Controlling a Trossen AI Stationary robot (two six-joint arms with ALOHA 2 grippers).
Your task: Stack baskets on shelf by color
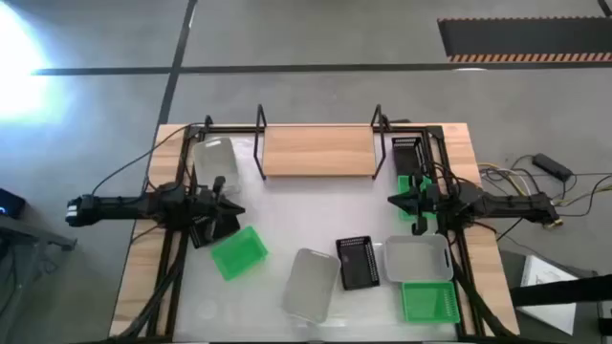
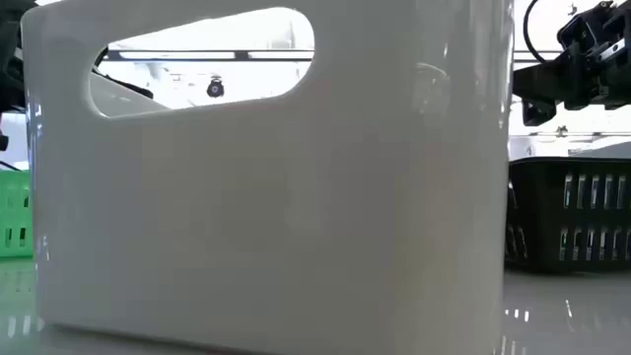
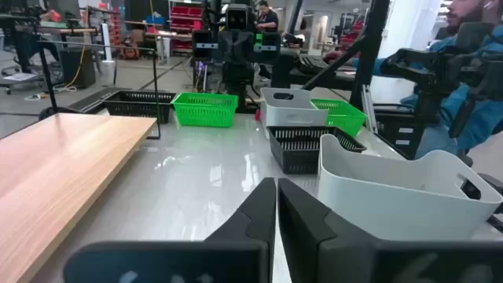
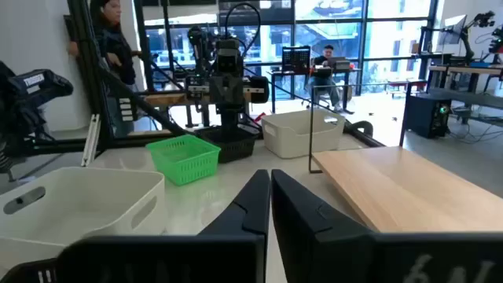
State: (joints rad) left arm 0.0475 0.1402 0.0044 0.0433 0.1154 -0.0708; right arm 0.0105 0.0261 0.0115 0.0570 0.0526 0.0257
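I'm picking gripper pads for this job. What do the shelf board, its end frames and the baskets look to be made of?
The shelf board looks like light wood with a matte finish, its grain showing in the wrist views. The end frames seem to be thin black wire, probably metal. The green basket and black basket look like perforated moulded plastic. The white basket looks like smooth, slightly glossy plastic.

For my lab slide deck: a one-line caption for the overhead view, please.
Both arms wait with left gripper and right gripper shut, the wooden shelf bare, green, white and black baskets scattered over the table.
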